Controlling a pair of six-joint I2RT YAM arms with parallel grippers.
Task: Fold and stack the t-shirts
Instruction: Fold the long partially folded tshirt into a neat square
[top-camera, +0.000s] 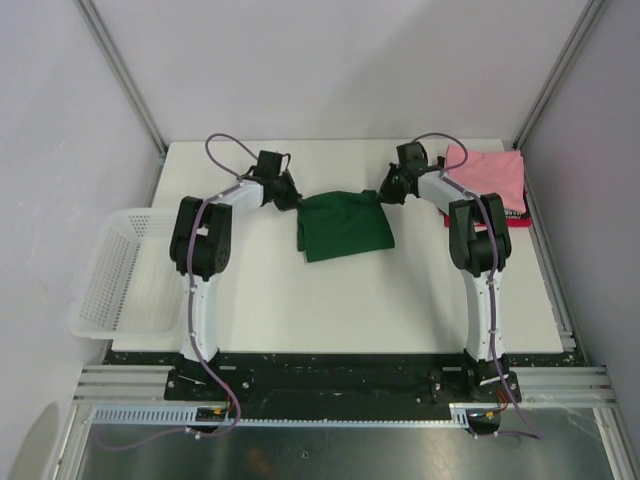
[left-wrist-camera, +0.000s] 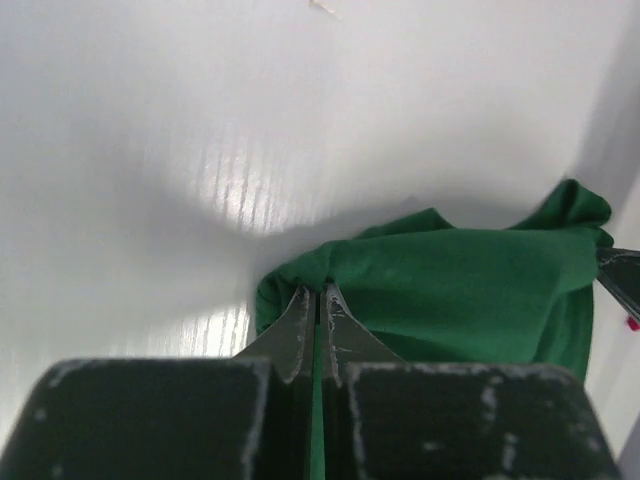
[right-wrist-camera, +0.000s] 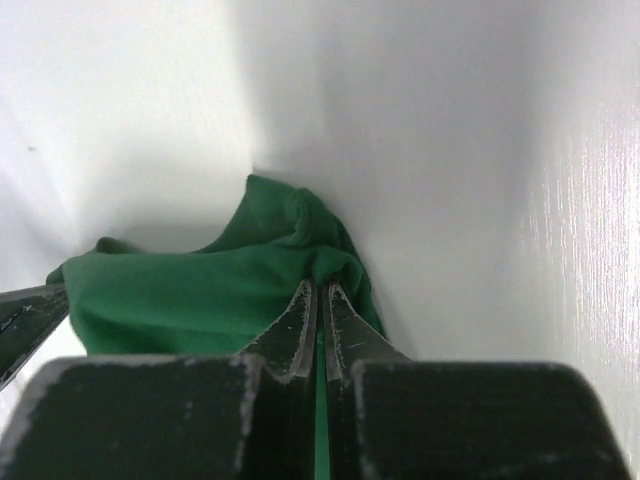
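Observation:
A dark green t-shirt (top-camera: 345, 226) hangs stretched between both grippers over the middle of the table, its lower part draping onto the surface. My left gripper (top-camera: 288, 197) is shut on its left top corner; green cloth (left-wrist-camera: 440, 290) shows pinched between the tips (left-wrist-camera: 319, 292). At the shirt's right top corner my right gripper (top-camera: 386, 192) is shut on the cloth (right-wrist-camera: 200, 290), which bunches at the tips (right-wrist-camera: 318, 288). A folded pink t-shirt (top-camera: 488, 178) lies at the back right on top of a red one (top-camera: 516, 222).
A white mesh basket (top-camera: 118, 272) stands over the table's left edge. Grey walls and metal posts close in the back and sides. The white table (top-camera: 350, 300) runs toward the arm bases.

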